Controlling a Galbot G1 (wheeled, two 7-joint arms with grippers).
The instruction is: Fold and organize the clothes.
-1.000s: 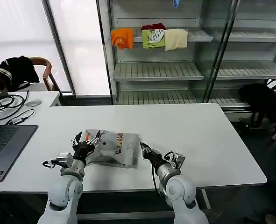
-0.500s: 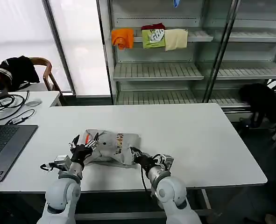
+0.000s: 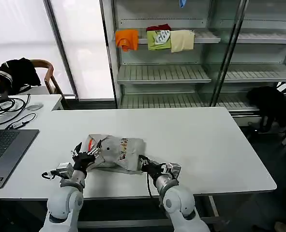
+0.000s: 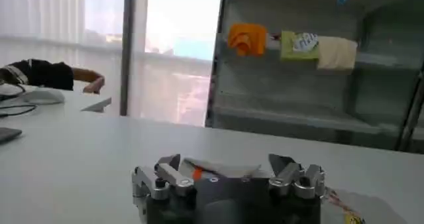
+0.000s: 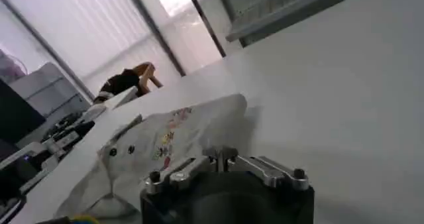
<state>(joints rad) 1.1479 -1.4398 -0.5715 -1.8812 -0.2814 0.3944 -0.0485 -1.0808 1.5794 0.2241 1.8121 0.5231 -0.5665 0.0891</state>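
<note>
A light grey shirt (image 3: 118, 151) lies folded into a loose bundle near the table's front edge, its small multicoloured print (image 3: 124, 145) facing up. Its orange collar lining shows at the left end. My left gripper (image 3: 89, 146) stands open at that end, a finger on either side of the collar edge (image 4: 212, 168). In the left wrist view the left gripper (image 4: 225, 165) has its jaws wide apart. My right gripper (image 3: 143, 160) sits low at the shirt's front right corner. The right gripper (image 5: 218, 154) is shut, just short of the shirt (image 5: 179, 136).
A laptop (image 3: 2, 150) and cables lie on the side desk at the left. A chair with a black jacket (image 3: 16, 72) stands behind it. Folded orange (image 3: 127, 38), green (image 3: 159, 38) and cream (image 3: 182, 40) clothes sit on the shelf behind. The table (image 3: 205, 135) is bare to the right.
My right gripper has slid left to the shirt's front right corner. My left gripper has drawn slightly back toward the table's front edge. The shirt has barely shifted.
</note>
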